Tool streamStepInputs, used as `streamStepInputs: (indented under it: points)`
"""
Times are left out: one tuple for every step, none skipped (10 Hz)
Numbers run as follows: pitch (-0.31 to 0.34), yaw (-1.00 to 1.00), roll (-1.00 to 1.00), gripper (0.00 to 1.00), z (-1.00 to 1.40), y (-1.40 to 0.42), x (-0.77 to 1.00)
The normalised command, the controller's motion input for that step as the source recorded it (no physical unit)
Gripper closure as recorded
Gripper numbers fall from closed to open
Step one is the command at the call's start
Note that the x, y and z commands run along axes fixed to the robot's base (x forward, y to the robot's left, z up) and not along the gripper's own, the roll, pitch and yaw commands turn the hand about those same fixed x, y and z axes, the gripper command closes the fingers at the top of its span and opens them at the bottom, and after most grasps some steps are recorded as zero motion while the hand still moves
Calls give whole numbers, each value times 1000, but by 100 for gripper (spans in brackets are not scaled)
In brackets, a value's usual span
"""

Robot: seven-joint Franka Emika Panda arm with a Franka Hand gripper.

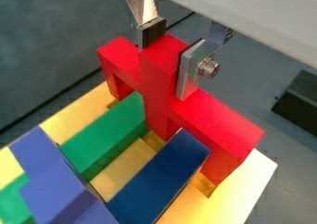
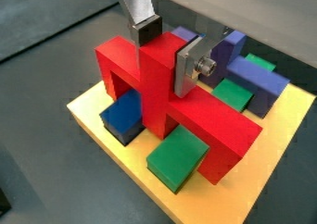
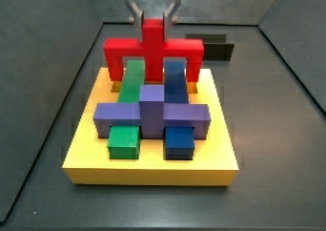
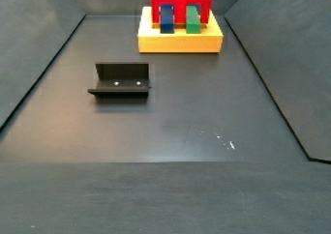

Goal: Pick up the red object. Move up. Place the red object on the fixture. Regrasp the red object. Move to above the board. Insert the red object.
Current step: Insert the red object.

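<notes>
The gripper (image 1: 170,50) grips the red object (image 2: 168,98) by its top stub, fingers (image 1: 196,66) clamped, legs straddling the board (image 3: 152,164) (blocks between). Judged: press straight down, no tilt.

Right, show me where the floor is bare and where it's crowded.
Bare: the dark floor between the fixture and the board, and all the near side past the fixture. Crowded: the board top, packed with blocks, where the pincer grips the red object.
</notes>
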Motion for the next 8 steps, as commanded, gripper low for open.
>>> streamStepInputs:
  points:
    - [-37,69,106,100,-311,-49,51]
    - [0,54,61,100,-146,-111,51]
    - [0,29,9,100,0,-103,71]
    - [0,20,14,100,-31,-111,43]
    - [0,0,30,100,-120,-97,0]
    - [-43,0,40,100,-251,-31,0]
    - [-90,0,43,100,-400,-86,0]
    - [-81,0,14,100,-320,-40,0]
